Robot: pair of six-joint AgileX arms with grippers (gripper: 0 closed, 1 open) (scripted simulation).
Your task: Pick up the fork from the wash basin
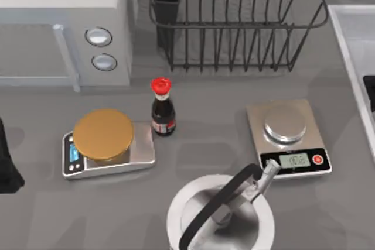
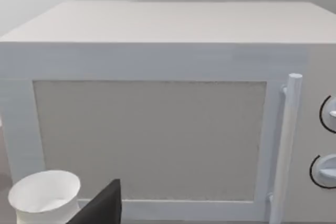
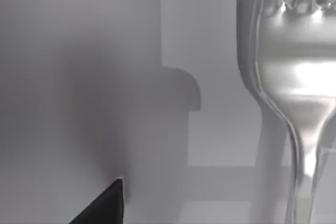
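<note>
Grey kitchen worktop point(image 1: 211, 139), wash basin point(image 1: 351, 33) at frame's right edge | fork point(image 3: 294, 77) close before right wrist camera, over pale basin floor | finger state: cannot tell | advice: centre on handle, close squarely, lift straight.

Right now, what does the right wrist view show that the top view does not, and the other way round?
The right wrist view shows the fork close up, tines and neck, over the pale wash basin. The top view shows the kettle, two scales, the sauce bottle, the dish rack and the microwave. Both share the wash basin, seen at the top view's right edge.
</note>
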